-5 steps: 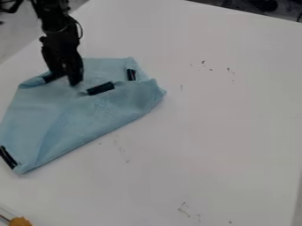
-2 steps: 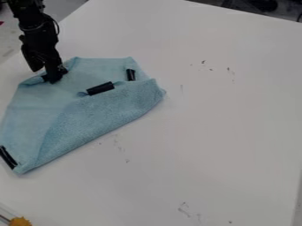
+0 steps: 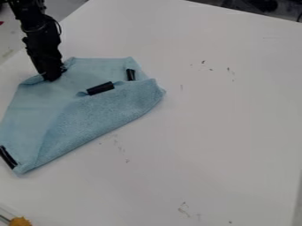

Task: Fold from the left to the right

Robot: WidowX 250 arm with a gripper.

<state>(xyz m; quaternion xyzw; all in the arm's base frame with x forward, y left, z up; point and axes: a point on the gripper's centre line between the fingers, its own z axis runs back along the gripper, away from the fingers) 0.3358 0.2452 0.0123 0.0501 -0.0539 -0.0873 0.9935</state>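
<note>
The black gripper (image 3: 51, 76) points down at the upper left edge of the light blue cloth (image 3: 88, 126), shut on the cloth where its edge is slightly bunched. A flap of the cloth's lower right side lies folded over, its black-taped corner (image 3: 100, 88) resting near the cloth's upper middle. Another black strip (image 3: 131, 74) shows at the upper right, and one more (image 3: 8, 157) at the lower left corner. The gripper hides the edge right beneath it.
The cloth lies on a white table (image 3: 218, 119) with small dark marks. An orange-yellow object (image 3: 20, 221) with a thin rod is at the bottom left corner. The table's far edge runs across the top right.
My gripper has moved left from above the cloth's upper part to its upper left edge, and its spread fingers have shut there. The cloth has kept its shape.
</note>
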